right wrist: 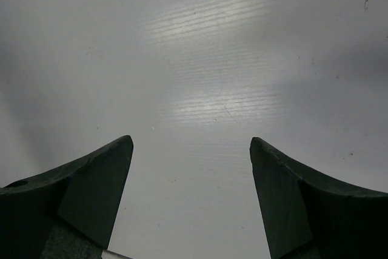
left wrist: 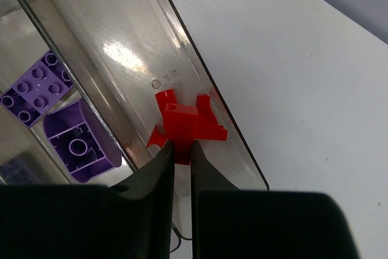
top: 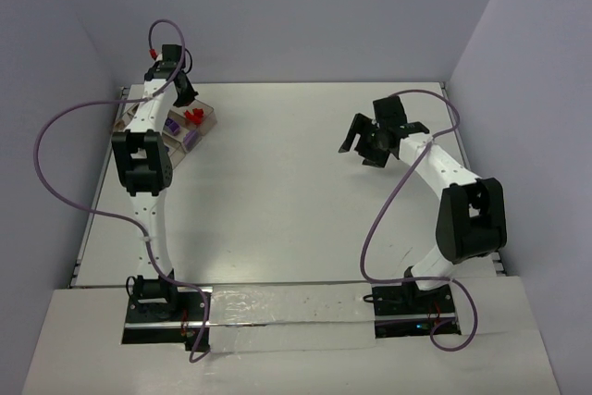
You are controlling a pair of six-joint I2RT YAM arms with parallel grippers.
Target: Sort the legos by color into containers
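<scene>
The clear brownish tray [top: 213, 120] sits at the far left of the table. In the left wrist view its right compartment [left wrist: 121, 34] holds red legos [left wrist: 209, 122], and the compartment to the left holds purple legos [left wrist: 76, 144]. My left gripper [left wrist: 181, 150] is above the red compartment, shut on a red lego [left wrist: 180, 127]. In the top view my left gripper [top: 181, 92] is at the tray's far edge, with red legos [top: 193, 117] and purple legos [top: 188, 139] in the tray. My right gripper [top: 363, 142] is open and empty over bare table [right wrist: 191, 144].
The walls close in the table at the back and on both sides. The left arm's purple cable [top: 55, 164] loops out over the table's left edge. The right arm's cable [top: 388, 219] hangs beside that arm.
</scene>
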